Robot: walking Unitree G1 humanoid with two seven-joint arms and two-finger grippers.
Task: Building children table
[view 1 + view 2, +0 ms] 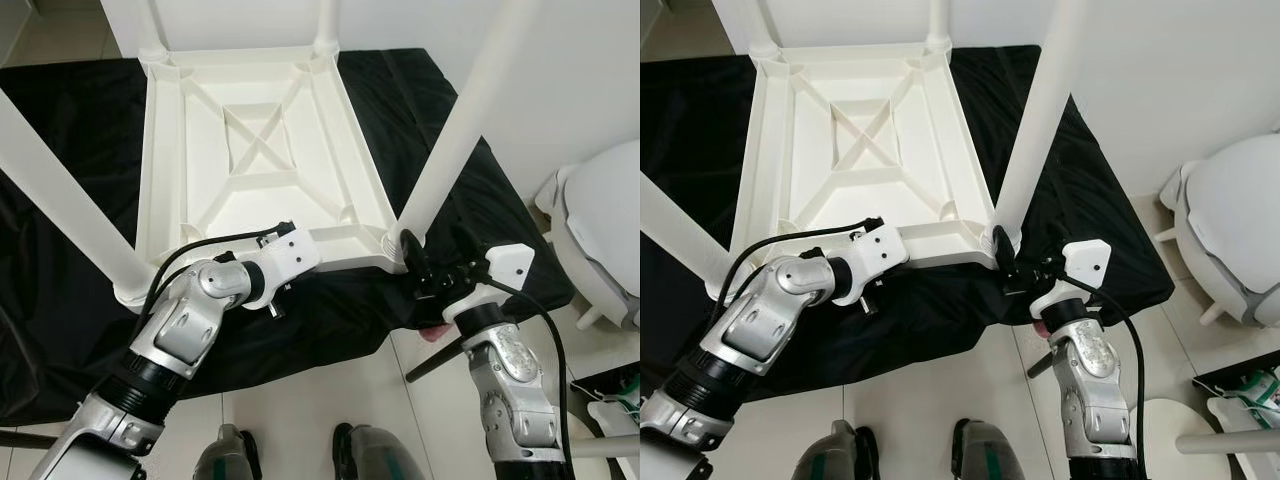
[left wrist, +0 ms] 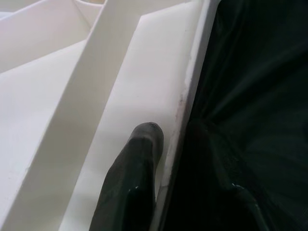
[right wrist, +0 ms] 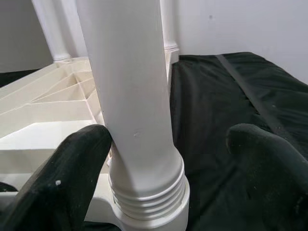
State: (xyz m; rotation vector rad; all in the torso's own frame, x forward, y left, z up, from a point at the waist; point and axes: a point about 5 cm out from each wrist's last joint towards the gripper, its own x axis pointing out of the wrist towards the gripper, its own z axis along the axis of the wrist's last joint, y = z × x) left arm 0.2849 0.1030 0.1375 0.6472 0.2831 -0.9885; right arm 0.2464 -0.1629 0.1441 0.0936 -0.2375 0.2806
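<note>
1. Left gripper (image 2: pixel 159 192), arm bent at lower left, pinches the upturned table's (image 1: pixel 255 150) near rim.
2. Right gripper (image 3: pixel 168 159) stands open around the leg (image 1: pixel 450 150), lower right.
3. Table lies centre frame on black cloth (image 1: pixel 60 260).

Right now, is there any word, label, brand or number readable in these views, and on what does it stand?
None readable.
The upturned white table, its legs and the black cloth carry no print.
A green-and-white package on the floor at the robot's right has markings too small to read.
</note>
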